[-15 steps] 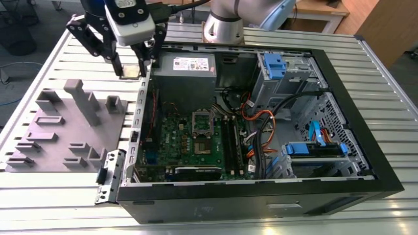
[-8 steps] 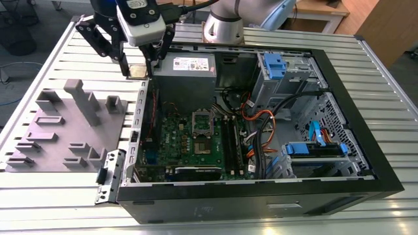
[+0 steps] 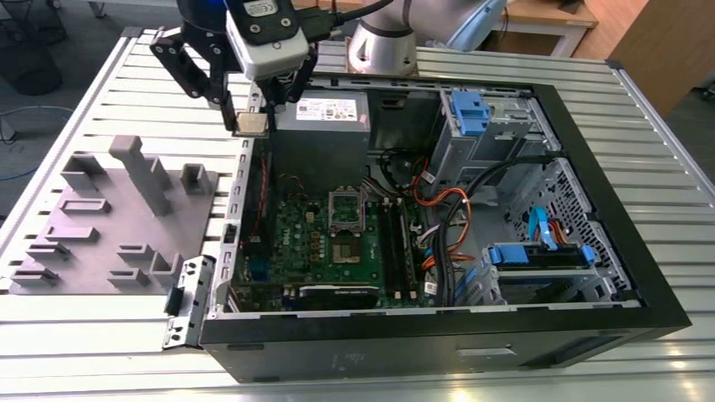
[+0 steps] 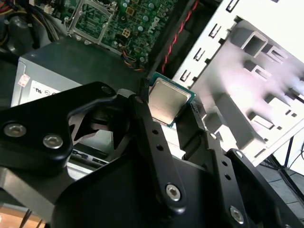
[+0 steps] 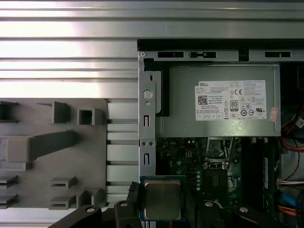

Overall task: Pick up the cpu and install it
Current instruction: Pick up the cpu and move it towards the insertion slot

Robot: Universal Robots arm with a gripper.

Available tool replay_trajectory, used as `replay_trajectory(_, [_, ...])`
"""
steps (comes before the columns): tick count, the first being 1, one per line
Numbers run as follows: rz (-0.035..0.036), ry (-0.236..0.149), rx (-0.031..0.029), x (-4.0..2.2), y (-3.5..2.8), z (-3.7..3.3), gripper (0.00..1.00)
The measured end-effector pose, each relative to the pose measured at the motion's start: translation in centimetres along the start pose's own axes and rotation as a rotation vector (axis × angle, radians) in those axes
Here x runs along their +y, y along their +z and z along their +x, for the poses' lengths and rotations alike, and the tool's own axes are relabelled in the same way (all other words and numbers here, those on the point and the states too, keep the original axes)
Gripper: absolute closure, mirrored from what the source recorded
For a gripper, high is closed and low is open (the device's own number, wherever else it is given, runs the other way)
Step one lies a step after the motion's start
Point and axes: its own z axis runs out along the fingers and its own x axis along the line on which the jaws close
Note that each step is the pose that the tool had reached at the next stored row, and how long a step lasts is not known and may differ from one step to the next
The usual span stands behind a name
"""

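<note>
An open black computer case [image 3: 391, 347] lay on its side on a ribbed metal worktop [image 3: 100, 335], seen from above in the exterior view. Inside it sat a green circuit board [image 3: 296, 243] with a rectangular silver socket frame [image 3: 344, 203] near its middle. A grey power supply [image 3: 324, 113] with a white label lay beyond the board. Bundles of orange and black cables [image 3: 447, 201] ran to the exterior view's right of the board, and blue drive brackets [image 3: 470, 109] sat further right. Outside the case, on the exterior view's left, a grey fixture block [image 3: 112, 226] with raised posts and pockets rested on the worktop, just beside the case wall. The robot's gripper [image 3: 250, 121] hung in the air above that wall, between the fixture block and the power supply, with the power supply's corner close beside it and the socket frame well apart. Its two black fingers [image 4: 151, 128] were drawn in narrowly against opposite edges of the cpu [image 4: 166, 99], which they held lifted clear of everything below. The cpu was a small flat square with a dull silver metal top and a thin blue-green rim, its metal face turned toward both wrist cameras. In the first wrist view it sat over the case edge and the near corner of the circuit board.
</note>
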Motion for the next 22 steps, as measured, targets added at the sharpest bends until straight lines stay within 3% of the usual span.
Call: replay_trajectory(22, [0.0,0.0,0.0,0.06,0.0,-4.49,0.53])
